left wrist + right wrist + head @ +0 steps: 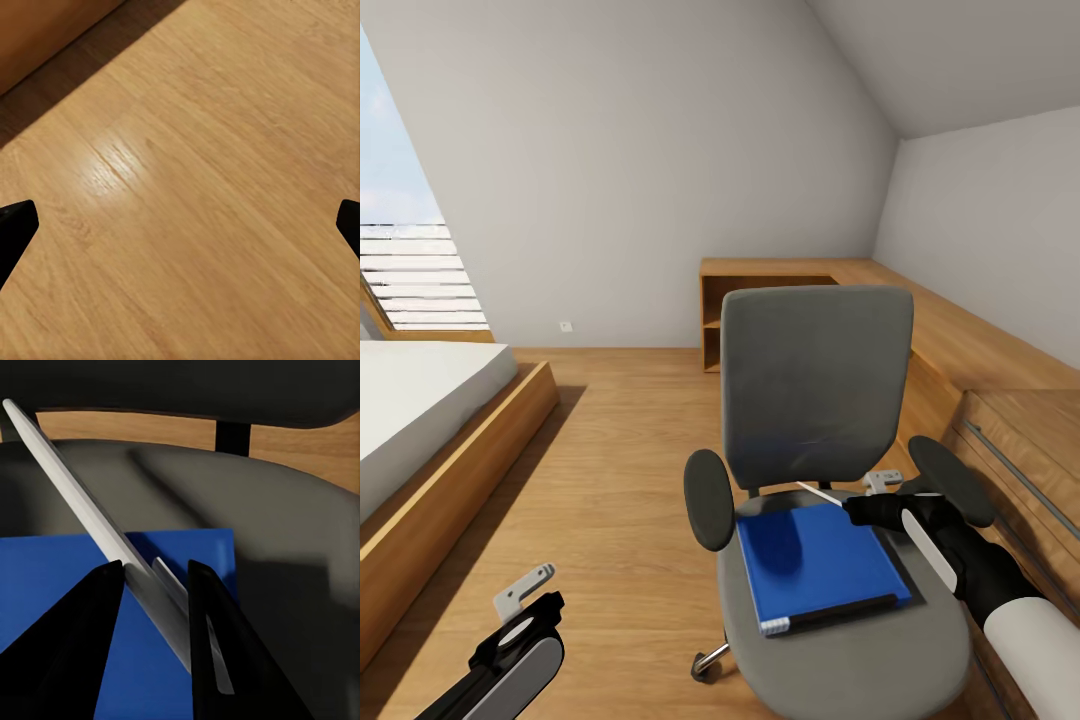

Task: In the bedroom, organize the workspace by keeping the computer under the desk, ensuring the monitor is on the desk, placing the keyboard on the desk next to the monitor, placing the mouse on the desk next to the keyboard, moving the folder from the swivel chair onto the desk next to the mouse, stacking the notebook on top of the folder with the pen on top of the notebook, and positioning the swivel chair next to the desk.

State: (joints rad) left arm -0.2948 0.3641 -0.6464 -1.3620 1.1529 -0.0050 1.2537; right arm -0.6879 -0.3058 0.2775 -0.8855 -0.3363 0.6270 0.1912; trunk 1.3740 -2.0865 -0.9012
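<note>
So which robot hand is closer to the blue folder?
The right. The right gripper hovers at the far edge of the folder on the swivel chair, pinching a thin white pen. The left gripper hangs over the floor, beside the chair.

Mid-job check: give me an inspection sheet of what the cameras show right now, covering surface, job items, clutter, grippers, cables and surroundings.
Surface: grey swivel chair seat, folder on it.
Job items: blue folder lies flat on the seat; thin white pen is held tilted above it.
Clutter: nothing seen.
Grippers: right gripper shut on the pen over the folder; left gripper open, low over the wood floor, holding nothing.
Cables: nothing seen.
Surroundings: bed at left, wooden bench along the far and right walls, slatted window.
</note>
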